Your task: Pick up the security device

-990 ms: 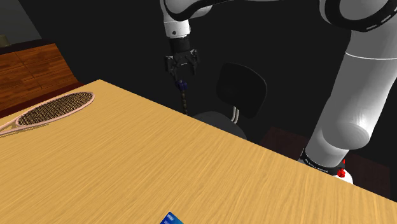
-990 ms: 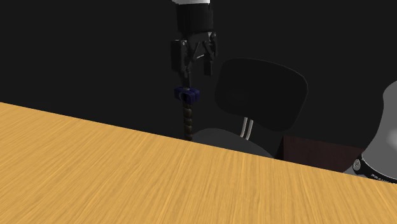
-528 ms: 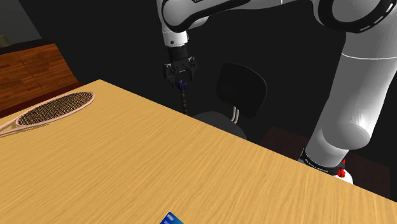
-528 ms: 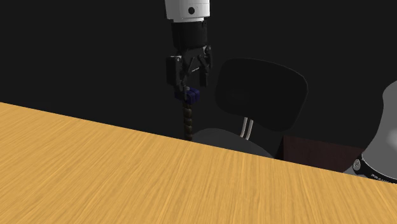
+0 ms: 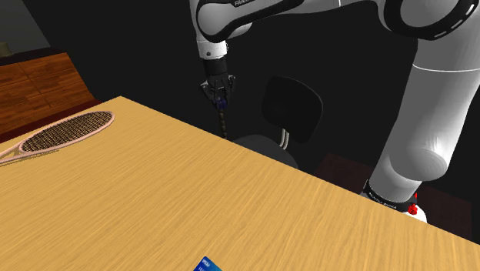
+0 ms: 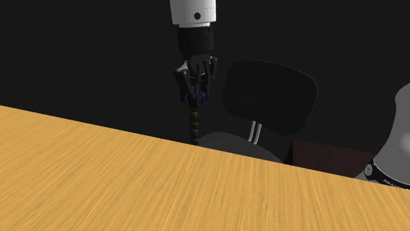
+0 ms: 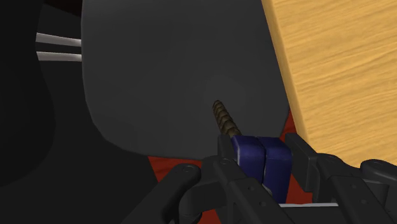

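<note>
No legible lettering, even on the blue card [image 5: 206, 264].

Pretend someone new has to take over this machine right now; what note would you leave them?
Gripper: shut on the lock, its fingers clasping the blue head from both sides.
Lock: upright beyond the wooden table's far edge, with its ribbed cable pointing down toward the grey chair seat. Whether the tip rests on the seat is unclear.
Done: reach and grasp.
Left: lift the lock straight up, clear of seat and table.
</note>
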{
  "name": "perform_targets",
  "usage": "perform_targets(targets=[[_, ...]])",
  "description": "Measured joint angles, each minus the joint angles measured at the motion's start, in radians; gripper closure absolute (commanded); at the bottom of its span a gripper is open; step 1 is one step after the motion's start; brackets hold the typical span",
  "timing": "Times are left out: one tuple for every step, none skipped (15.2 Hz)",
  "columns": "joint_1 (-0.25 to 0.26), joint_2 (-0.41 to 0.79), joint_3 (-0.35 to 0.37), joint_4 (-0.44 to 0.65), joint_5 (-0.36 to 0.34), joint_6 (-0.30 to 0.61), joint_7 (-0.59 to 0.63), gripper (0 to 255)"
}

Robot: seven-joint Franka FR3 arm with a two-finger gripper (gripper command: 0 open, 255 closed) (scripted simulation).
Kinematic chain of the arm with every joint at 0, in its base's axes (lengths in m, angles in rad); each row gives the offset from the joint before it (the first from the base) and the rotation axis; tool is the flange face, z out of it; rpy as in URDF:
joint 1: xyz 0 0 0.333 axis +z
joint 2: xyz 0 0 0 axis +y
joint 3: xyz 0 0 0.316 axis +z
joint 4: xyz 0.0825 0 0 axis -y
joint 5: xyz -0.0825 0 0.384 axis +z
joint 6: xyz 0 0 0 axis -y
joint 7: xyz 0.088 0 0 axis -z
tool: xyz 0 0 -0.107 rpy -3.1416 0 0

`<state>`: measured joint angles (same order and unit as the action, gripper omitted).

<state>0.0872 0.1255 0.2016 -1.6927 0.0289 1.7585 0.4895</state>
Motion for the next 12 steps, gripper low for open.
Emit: perform_targets(targets=[[0.000, 0.000, 0.000, 0.000, 0.000, 0.000, 0.000, 255], [0.000, 0.000, 0.000, 0.000, 0.000, 0.000, 0.000, 255], [0.000, 0.000, 0.000, 0.000, 0.000, 0.000, 0.000, 255], [0.000, -0.001, 0.000, -0.002, 0.000, 0.002, 0.001, 255], [0.000, -0.002, 0.000, 0.002, 0.000, -0.004, 0.001, 255], [0.001, 0.000, 0.001, 0.013, 0.000, -0.014, 0.003, 255], [0.001, 0.001, 0.001, 0.025, 0.000, -0.025, 0.003, 255], [0.000, 0.000, 0.000, 0.036, 0.000, -0.036, 0.002, 255], [0.001, -0.002, 0.001, 0.047, 0.000, -0.050, 0.003, 255], [0.002, 0.002, 0.001, 0.065, -0.001, -0.064, 0.005, 255], [0.002, 0.001, 0.001, 0.075, -0.001, -0.076, 0.006, 255], [0.002, 0.004, 0.001, 0.094, -0.001, -0.091, 0.005, 255]])
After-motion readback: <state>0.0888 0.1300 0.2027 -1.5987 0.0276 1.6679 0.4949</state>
